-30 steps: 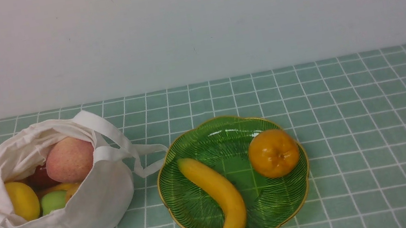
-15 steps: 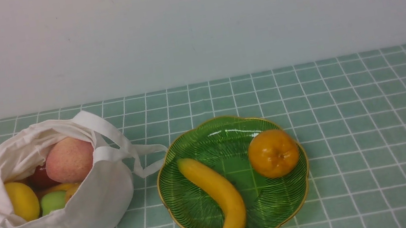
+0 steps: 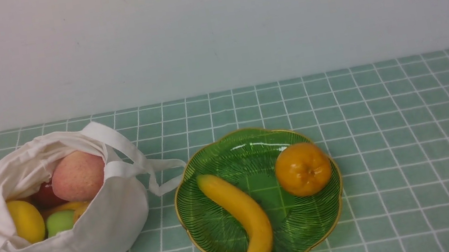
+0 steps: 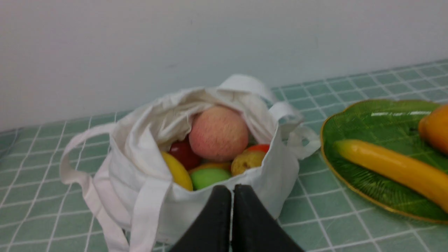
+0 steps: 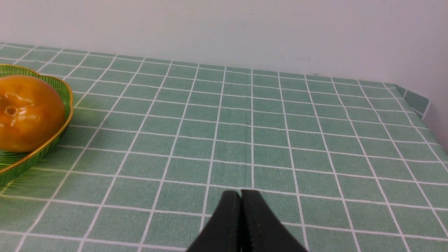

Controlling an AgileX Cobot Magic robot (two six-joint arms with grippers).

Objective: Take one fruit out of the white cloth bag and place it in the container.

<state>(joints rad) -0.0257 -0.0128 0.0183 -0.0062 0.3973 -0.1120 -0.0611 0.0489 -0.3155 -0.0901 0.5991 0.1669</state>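
Observation:
The banana point(image 3: 239, 214) lies in the green glass dish point(image 3: 211, 155) on its left half, also visible in the left wrist view as the banana point(image 4: 392, 168) on the dish point(image 4: 353, 115). The white cloth bag point(image 3: 100, 229) sits to the left of the dish, open, holding several fruits. In the left wrist view my left gripper point(image 4: 232, 189) is shut with nothing in it, still well short of the bag point(image 4: 266, 178). My right gripper point(image 5: 241, 193) is shut and empty over bare tablecloth. Neither gripper shows in the front view.
An orange point(image 3: 303, 169) rests in the dish's right half. Inside the bag are a pink apple point(image 3: 78, 176), a lemon point(image 3: 27, 220) and a green fruit point(image 3: 59, 222). A bag strap point(image 3: 164, 172) reaches to the dish rim. The table's right edge point(image 5: 416, 101) shows in the right wrist view.

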